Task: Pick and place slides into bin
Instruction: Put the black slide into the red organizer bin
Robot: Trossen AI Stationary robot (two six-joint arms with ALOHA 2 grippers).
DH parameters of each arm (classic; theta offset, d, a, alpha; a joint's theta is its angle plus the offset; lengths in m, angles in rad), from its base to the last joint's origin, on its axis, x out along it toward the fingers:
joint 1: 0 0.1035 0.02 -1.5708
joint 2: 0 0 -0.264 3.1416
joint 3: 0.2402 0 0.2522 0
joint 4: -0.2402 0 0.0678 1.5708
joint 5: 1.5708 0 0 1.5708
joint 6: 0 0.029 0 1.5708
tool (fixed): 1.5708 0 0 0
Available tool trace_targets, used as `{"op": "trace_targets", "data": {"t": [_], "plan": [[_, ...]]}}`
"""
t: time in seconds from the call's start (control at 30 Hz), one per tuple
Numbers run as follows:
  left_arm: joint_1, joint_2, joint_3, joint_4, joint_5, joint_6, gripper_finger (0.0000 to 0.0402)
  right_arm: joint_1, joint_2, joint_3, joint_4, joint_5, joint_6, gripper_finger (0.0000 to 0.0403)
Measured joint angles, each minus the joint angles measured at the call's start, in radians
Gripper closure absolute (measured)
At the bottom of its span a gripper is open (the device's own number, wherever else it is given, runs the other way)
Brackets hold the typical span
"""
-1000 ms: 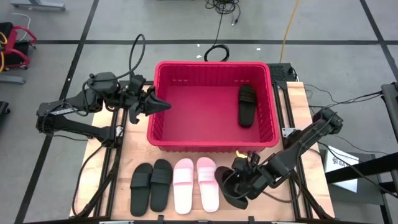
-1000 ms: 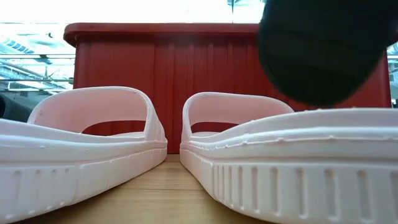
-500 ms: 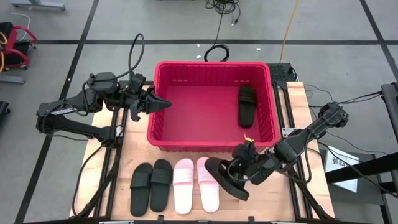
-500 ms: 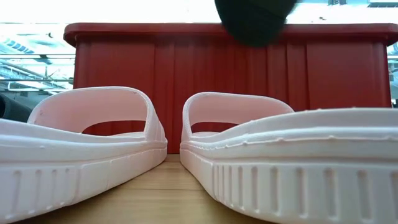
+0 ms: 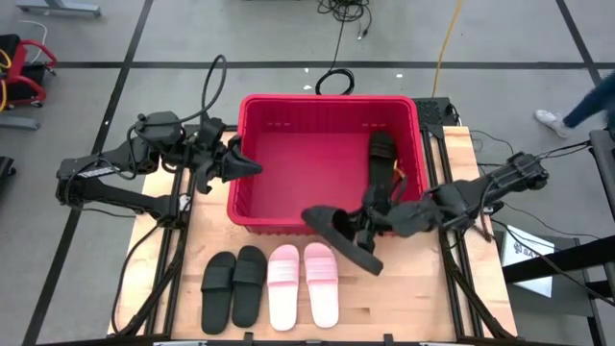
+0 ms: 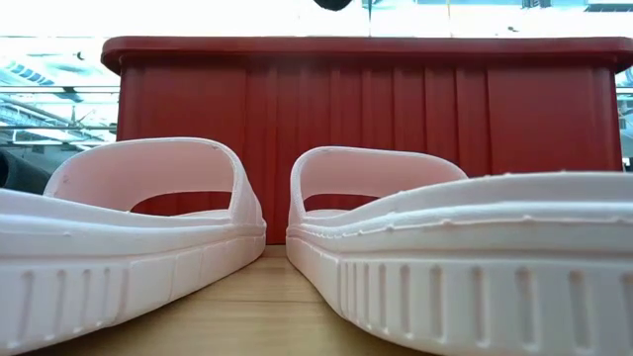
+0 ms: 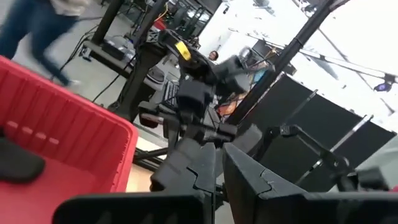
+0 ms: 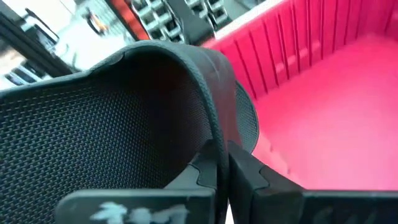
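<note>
Right gripper [image 5: 357, 229] clamps a black slide [image 5: 341, 239] over the red bin's [image 5: 252, 216] near rim.
One black slide [image 5: 381, 159] lies inside; two black [image 5: 233, 285] and two pink [image 5: 303, 284] wait on the table [image 5: 413, 298]. Left gripper [image 5: 248, 166], seemingly closed, hovers at the bin's left wall.

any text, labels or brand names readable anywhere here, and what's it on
None can be read in any view.
The black finger of the right gripper carries white marks too blurred to read.
The black slide it holds, the pink slides and the red bin show no visible print.
A pale sheet on the floor beside the table has marks too small to read.
</note>
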Motion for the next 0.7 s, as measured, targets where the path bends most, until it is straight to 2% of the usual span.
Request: {"op": "trace_targets", "data": {"t": [0.27,0.37,0.5,0.6,0.7], "plan": [[-0.015,0.008,0.002,0.062,-0.034,0.121,0.0375,-0.071,-0.043,0.000,0.151,-0.029,-0.119,0.0400],[-0.014,0.011,0.001,0.084,-0.054,0.136,0.0375,-0.094,-0.043,0.000,0.213,-0.034,-0.125,0.0399],[-0.015,0.018,0.002,0.106,-0.054,0.149,0.0373,-0.122,-0.034,0.000,0.292,-0.097,-0.118,0.0399],[-0.015,0.030,0.001,0.104,-0.071,0.156,0.0349,-0.137,-0.031,-0.018,0.356,-0.161,-0.089,0.0399],[-0.014,0.036,0.001,0.103,-0.081,0.158,0.0304,-0.150,-0.031,-0.044,0.417,-0.217,-0.045,0.0399]]}}
